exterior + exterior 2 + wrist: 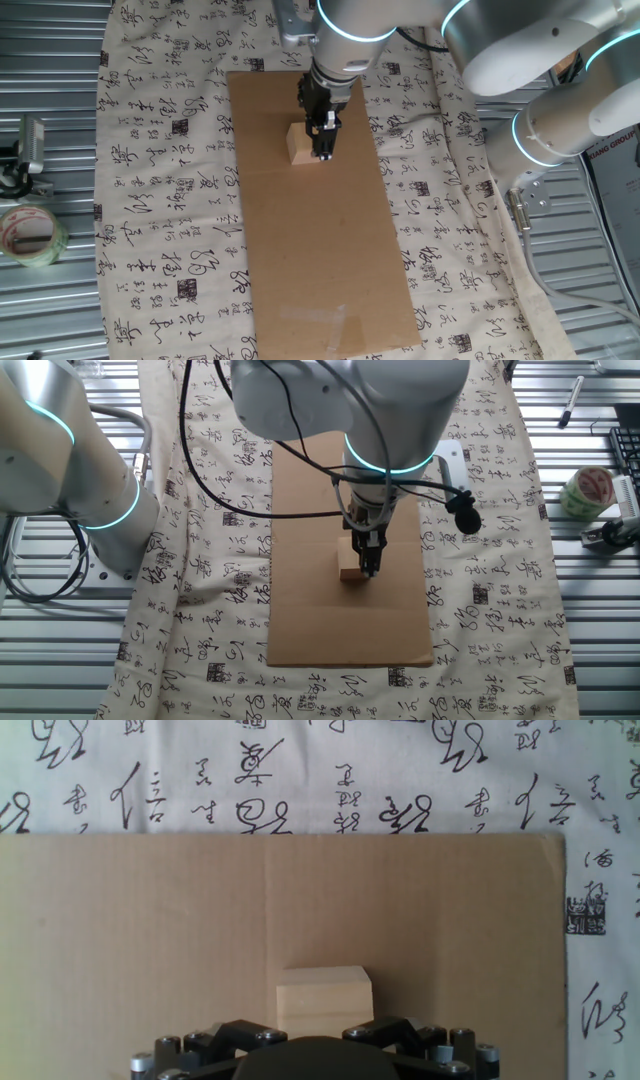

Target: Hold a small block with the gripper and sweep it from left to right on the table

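The small block [300, 143], a pale tan wooden cube, rests on the brown cardboard sheet [320, 260] of the table. The gripper [326, 148] points straight down, its narrow black tip at the block's right side and touching or overlapping it. The other fixed view shows the same: the block [349, 567] with the gripper [369, 565] against its right side. In the hand view the block [322, 1000] sits centred just beyond the black hand body, which hides the fingertips. Whether the jaws clasp the block does not show.
Cream calligraphy cloth [160, 200] surrounds the cardboard, with ribbed grey metal at the edges. A tape roll [30, 235] lies on the metal at the left, and shows at the right in the other fixed view [585, 492]. The arm's base [100, 510] stands beside the cloth.
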Robot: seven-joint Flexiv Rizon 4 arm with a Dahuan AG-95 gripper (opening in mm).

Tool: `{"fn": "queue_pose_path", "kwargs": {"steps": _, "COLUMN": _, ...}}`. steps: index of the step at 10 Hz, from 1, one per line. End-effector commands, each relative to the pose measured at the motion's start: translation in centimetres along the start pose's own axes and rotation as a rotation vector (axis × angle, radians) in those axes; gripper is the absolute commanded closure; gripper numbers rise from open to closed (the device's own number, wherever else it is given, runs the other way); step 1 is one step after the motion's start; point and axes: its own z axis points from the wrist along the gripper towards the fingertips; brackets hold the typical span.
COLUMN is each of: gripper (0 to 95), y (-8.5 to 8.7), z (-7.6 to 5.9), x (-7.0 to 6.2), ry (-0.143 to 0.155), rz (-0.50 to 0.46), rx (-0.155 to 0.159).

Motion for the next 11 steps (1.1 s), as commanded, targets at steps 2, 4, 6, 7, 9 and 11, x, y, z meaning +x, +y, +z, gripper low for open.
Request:
{"fn": "queue_pose_path", "kwargs": {"steps": 2, "gripper": 0.0, "y": 0.0, "z": 0.0, "x": 0.0, "ry": 0.0, "rz": 0.003, "rx": -0.001}}
{"fn": "queue_pose_path", "kwargs": {"steps": 4, "gripper": 0.0, "y": -0.1, "z": 0.0, "x": 0.2, "ry": -0.001, "rz": -0.001, "rx": -0.004}}
{"fn": "queue_pose_path", "kwargs": {"steps": 6, "gripper": 0.0, "y": -0.2, "z": 0.2, "x": 0.7, "ry": -0.002, "rz": -0.004, "rx": -0.007}}
{"fn": "queue_pose_path", "kwargs": {"steps": 7, "gripper": 0.0, "y": -0.3, "z": 0.5, "x": 1.2, "ry": -0.006, "rz": -0.004, "rx": -0.006}}
{"fn": "queue_pose_path", "kwargs": {"steps": 9, "gripper": 0.0, "y": -0.3, "z": 1.0, "x": 1.6, "ry": -0.015, "rz": -0.002, "rx": -0.009}}
{"fn": "queue_pose_path", "kwargs": {"steps": 11, "gripper": 0.0, "y": -0.4, "z": 1.3, "x": 1.6, "ry": -0.018, "rz": 0.0, "rx": -0.011}}
